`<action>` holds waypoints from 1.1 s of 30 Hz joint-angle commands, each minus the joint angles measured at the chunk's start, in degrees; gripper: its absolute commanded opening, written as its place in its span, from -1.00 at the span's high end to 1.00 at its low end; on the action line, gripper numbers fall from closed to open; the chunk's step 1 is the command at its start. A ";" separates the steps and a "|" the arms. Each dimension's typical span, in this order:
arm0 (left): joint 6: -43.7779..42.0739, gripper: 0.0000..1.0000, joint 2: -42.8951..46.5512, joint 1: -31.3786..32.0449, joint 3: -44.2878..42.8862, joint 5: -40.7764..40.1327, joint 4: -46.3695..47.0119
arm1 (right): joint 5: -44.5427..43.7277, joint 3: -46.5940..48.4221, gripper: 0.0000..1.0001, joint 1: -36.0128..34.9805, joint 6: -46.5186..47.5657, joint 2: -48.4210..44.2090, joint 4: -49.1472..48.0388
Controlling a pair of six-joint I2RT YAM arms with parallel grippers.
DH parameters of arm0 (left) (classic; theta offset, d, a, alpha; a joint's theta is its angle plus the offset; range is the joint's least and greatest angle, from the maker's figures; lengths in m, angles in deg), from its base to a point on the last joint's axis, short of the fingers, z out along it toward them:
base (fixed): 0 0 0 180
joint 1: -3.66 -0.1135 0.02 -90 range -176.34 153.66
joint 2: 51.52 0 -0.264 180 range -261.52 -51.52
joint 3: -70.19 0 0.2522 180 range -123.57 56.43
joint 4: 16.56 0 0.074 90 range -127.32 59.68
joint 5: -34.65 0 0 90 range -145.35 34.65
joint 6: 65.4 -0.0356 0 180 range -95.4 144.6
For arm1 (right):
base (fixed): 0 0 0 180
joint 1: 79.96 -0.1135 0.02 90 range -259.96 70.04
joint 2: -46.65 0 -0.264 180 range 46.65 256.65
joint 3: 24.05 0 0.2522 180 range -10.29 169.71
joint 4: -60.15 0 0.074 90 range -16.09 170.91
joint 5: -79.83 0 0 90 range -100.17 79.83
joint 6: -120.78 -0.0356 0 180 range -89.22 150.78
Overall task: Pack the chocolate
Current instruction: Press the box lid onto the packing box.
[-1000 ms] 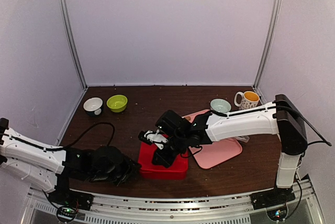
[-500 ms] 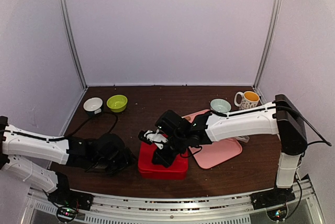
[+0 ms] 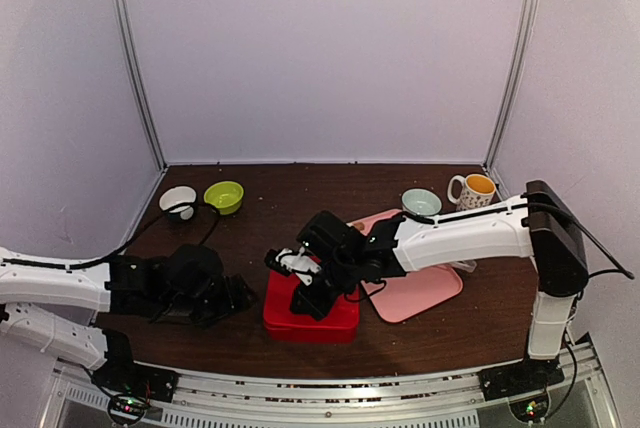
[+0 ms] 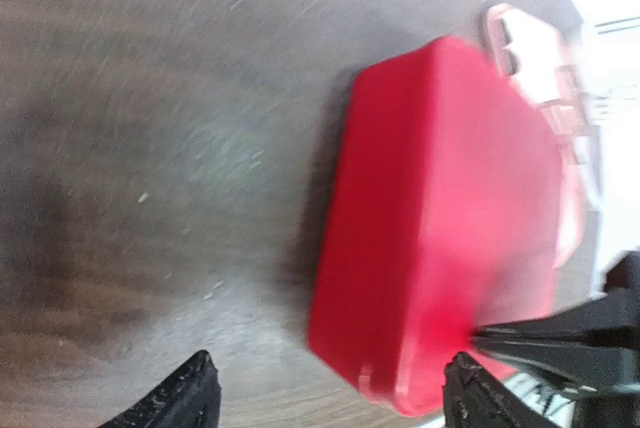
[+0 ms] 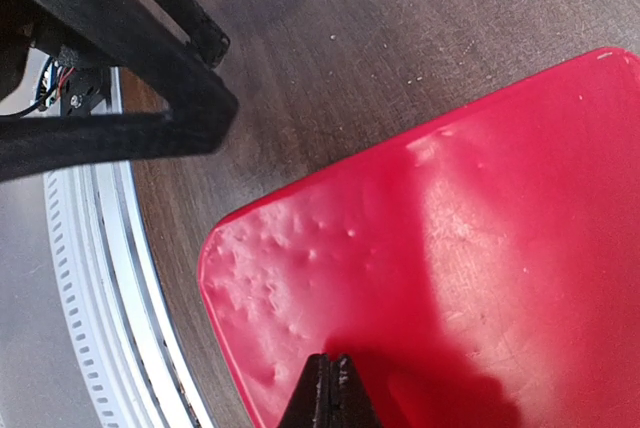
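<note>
While the right jaws rest closed on the lid of the glossy red plastic box (image 3: 322, 326) on the dark wooden counter (image 3: 285, 210), the left jaws stand open just beside it, not touching it.

A: What's around you?
B: You've a dark wooden table (image 3: 300, 188), pale lilac walls (image 3: 320, 48) at nine, twelve and three o'clock.
A: Anything else?
B: Metal posts (image 3: 135, 58) in both far corners; a slotted rail (image 3: 330, 400) at six.
</note>
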 commanded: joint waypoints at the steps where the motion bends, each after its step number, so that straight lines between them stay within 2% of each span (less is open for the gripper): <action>1: -6.81 -0.58 4.31 0.21 2.09 -2.53 7.08 | -6.32 -7.14 1.00 -0.41 -2.34 4.27 12.50; 8: -22.30 -0.59 0.80 0.21 -4.36 1.83 7.59 | -9.90 -7.84 1.00 -0.21 -4.81 -6.49 9.32; 11: -29.48 -0.59 -0.06 0.42 -6.09 3.31 7.05 | -11.85 -10.42 0.88 -0.26 -4.48 -12.88 7.44; 15: -37.95 -0.62 -1.68 1.60 -8.40 3.29 5.78 | -16.30 -17.48 0.48 -0.58 -3.15 -21.66 2.90; 18: -42.72 -0.66 -4.27 2.30 -10.69 2.41 4.10 | -21.04 -23.25 0.05 -0.61 -4.23 -27.22 0.71; 19: -43.59 -0.67 -5.44 2.32 -11.58 2.08 3.16 | -21.91 -24.49 0.00 -0.58 -4.73 -28.59 0.20; 24: -41.87 -0.68 -11.73 2.23 -16.58 -2.83 -3.72 | -24.88 -28.16 -0.38 -0.32 -10.60 -30.85 -2.01; 27: -39.03 -0.71 -12.21 0.95 -15.95 -3.62 -4.01 | -24.37 -29.57 -0.57 0.22 -15.81 -30.18 -4.75; 29: -37.18 -0.71 -10.85 -1.44 -12.83 0.26 -0.67 | -21.32 -30.46 -0.61 1.24 -18.91 -29.38 -8.04; 33: -34.28 -0.68 -7.10 -5.69 -4.18 11.91 11.83 | -17.03 -30.60 -0.58 3.62 -25.22 -27.46 -13.46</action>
